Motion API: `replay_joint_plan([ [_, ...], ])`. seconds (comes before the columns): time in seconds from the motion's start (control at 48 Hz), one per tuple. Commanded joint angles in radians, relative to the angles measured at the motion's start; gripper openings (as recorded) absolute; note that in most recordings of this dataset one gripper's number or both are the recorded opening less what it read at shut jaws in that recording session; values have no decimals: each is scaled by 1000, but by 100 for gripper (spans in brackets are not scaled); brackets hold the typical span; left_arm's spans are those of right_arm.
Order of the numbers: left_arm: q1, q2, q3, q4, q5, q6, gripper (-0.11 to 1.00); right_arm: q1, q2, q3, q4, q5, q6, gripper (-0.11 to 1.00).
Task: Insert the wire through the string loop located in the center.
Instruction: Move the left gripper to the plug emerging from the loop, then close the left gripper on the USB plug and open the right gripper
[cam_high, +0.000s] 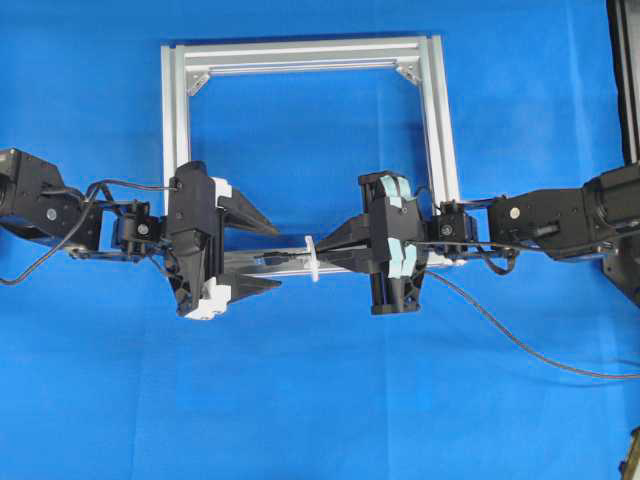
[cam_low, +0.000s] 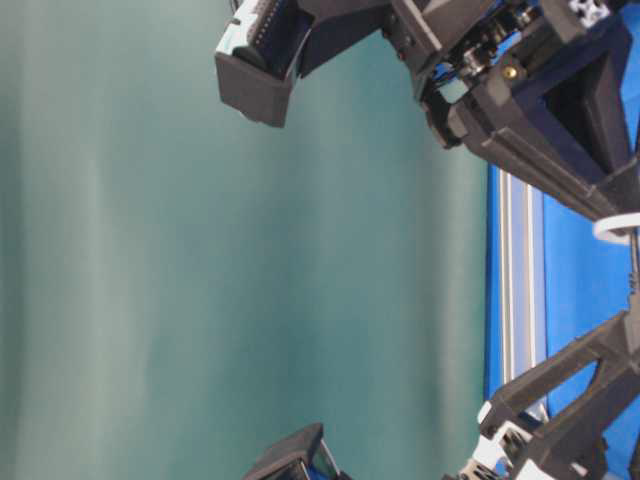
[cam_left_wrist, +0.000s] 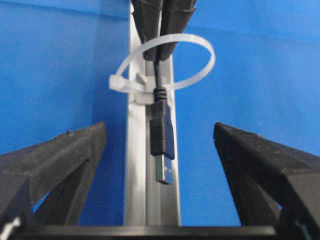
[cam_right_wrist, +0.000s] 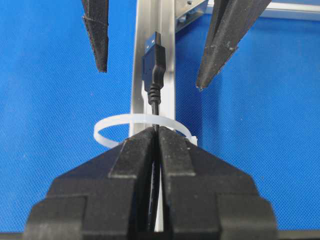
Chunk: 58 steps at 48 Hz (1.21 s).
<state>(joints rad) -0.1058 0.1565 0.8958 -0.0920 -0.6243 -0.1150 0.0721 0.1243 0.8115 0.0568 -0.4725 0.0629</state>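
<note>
The string loop (cam_left_wrist: 202, 67) is a white tie standing upright on the frame's near rail (cam_left_wrist: 136, 190). The wire's black plug (cam_left_wrist: 162, 140) with its metal tip has come through the loop (cam_right_wrist: 107, 127) and hangs over the rail. My right gripper (cam_right_wrist: 157, 131) is shut on the thin wire just behind the loop, fingertips touching the tie. My left gripper (cam_left_wrist: 160, 127) stands open, one finger (cam_left_wrist: 60, 160) on each side of the plug without touching it. In the overhead view the loop (cam_high: 312, 258) sits between both grippers, and the wire (cam_high: 520, 342) trails off to the right.
The silver aluminium frame (cam_high: 176, 120) lies square on the blue cloth, its near rail under both grippers. A dark stand (cam_high: 625, 80) lines the right edge. The table-level view is turned sideways and shows the rail (cam_low: 515, 300) and the loop (cam_low: 612, 228).
</note>
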Motion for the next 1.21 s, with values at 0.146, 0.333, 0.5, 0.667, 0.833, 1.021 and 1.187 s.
replay_joint_plan([
  [0.146,-2,-11,-21,3,-3,-2,91,3,-14,-14,-2,-5,0,-2],
  [0.333,-2,-11,-21,2,-3,-2,91,2,-12,-14,-2,-5,0,-2],
  [0.5,-3,-11,-21,3,-3,-2,91,3,-12,-14,-2,-5,0,-2],
  [0.667,-3,-11,-21,2,-2,-2,91,3,-14,-14,-2,-6,0,-2],
  [0.833,-2,-11,-23,2,2,-2,90,2,-12,-14,-2,-5,-2,-2],
  [1.021,-3,-11,-25,2,25,-2,86,2,-12,-12,-2,-6,-2,-2],
  [1.187,0,-11,-32,3,31,-2,48,2,-12,-12,-2,-6,-2,-2],
])
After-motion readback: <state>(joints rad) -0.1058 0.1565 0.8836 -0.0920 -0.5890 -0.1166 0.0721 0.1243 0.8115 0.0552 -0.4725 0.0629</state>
